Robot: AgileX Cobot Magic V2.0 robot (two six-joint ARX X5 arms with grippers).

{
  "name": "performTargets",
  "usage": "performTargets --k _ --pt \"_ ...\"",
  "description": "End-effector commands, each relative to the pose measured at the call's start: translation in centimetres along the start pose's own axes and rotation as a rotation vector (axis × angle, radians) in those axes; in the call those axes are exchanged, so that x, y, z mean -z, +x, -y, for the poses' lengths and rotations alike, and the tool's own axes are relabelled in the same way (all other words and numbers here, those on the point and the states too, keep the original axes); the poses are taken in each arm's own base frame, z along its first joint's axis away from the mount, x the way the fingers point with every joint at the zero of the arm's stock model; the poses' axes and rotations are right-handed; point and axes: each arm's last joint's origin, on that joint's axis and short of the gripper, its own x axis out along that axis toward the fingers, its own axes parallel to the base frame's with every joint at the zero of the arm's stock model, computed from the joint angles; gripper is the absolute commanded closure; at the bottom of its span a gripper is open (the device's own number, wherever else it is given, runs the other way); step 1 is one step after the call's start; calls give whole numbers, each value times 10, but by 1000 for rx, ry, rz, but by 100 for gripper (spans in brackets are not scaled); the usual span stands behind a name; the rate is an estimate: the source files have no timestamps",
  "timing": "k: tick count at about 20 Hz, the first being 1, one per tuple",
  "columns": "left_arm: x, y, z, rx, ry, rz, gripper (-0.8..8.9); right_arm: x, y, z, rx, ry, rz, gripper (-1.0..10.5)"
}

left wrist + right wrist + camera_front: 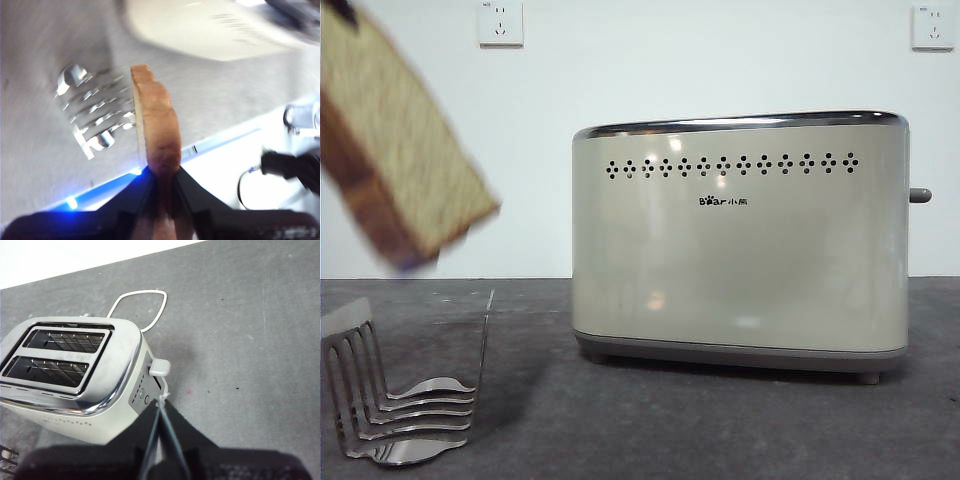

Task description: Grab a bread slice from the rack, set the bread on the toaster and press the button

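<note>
The slice of bread (395,150) hangs tilted in the air above the rack (390,400), left of the toaster (740,240). Only the left wrist view shows the left gripper (162,187) clamped on its crust. The right gripper (160,440), jaws together and empty, waits well above and away from the button (160,367).

The slice of bread (395,150) is motion-blurred, its upper-left corner cut off by the frame.
</note>
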Motion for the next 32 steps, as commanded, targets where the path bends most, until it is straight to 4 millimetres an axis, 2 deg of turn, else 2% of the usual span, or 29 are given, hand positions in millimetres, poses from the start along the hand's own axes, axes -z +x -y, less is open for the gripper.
performTargets --k 1,5,8,10,12,16,20,22,26,32 --pt "-2 -26 18 37 237 46 822 -1 -1 -1 -6 -9 7 946" --pt "-8 -83 58 50 566 210 822 -1 -1 -1 -6 -6 7 946" --pt "-11 -115 83 46 924 349 822 -1 -1 -1 -5 -5 6 946" --pt "-17 -129 95 15 1121 434 822 -1 0 0 -5 7 1 946" --pt "-25 -134 104 -17 1239 486 822 0 0 0 -3 24 -9 946" --pt "-45 -114 115 -1 1397 470 822 2 0 0 2 30 -37 946" --pt "-61 -74 130 26 1716 363 822 3 0 0 3 31 -42 946" --pt "-68 -51 137 -17 1814 292 822 3 0 0 3 32 -43 946" --pt "-79 -9 152 -92 1895 201 822 3 0 0 3 32 -45 946" --pt "-93 25 161 -73 1912 185 822 6 0 1 8 34 -73 946"
